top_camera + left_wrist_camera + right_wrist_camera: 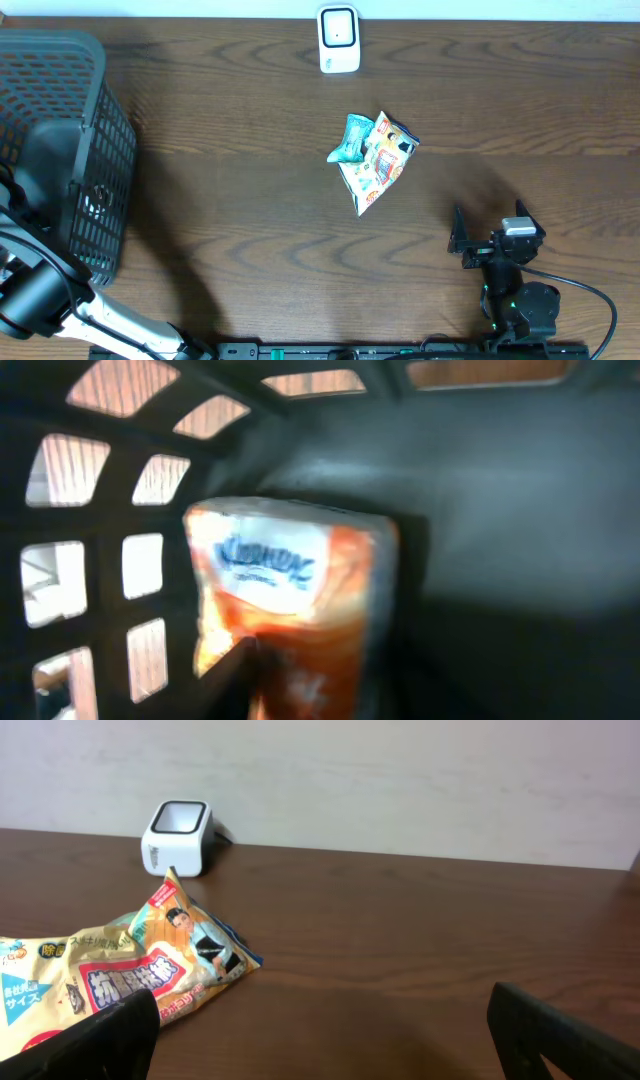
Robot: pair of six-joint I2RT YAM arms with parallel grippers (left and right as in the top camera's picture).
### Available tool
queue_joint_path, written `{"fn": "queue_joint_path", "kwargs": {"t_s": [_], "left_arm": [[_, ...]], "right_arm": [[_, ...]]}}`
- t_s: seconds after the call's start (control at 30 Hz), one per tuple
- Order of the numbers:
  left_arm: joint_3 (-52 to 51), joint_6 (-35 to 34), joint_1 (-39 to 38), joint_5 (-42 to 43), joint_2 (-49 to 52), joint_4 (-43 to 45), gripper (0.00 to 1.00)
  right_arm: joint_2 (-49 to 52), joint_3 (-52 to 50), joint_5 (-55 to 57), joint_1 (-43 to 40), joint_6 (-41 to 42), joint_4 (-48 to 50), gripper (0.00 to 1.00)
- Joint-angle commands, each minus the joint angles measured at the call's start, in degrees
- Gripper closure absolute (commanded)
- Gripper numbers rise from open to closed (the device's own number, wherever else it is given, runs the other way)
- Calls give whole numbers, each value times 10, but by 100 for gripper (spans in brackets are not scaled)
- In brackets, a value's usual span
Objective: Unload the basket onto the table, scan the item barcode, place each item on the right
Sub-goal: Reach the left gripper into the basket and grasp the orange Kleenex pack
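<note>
Orange packet [290,595] inside basket [500,560], just ahead of left jaws, grip impossible to tell, right jaws spread wide

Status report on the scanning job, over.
Left gripper inside black plastic mesh basket, at orange soft pack with blue lettering; grip unclear. Right gripper open, empty. White box scanner at far edge, unblocked; colourful foil snack bags mid-table.

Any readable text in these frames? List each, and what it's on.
"サイズ": lower left of the bag, right wrist view. The rest of its Japanese print is too small to read.
Blue script logo on the orange pack in the basket: blurred, possibly "Kleenex".
Scanner: no text visible.
</note>
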Motion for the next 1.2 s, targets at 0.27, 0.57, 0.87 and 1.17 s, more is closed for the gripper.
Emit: {"fn": "queue_joint_path", "kwargs": {"t_s": [0.27,0.57,0.87,1.17], "left_arm": [[7,-1,2,10,-9,-31,92],[14,-2,2,98,-168,-33,93],[14,-2,2,339,-364,37,93],[14,26,-127,565,-472,177,93]], "right_arm": [[-3,-1,3,-2,-4,-3,1],[-3,-1,3,-2,-4,-3,1],[-3,-1,3,-2,-4,-3,1],[-3,-1,3,-2,-4,-3,1]]}}
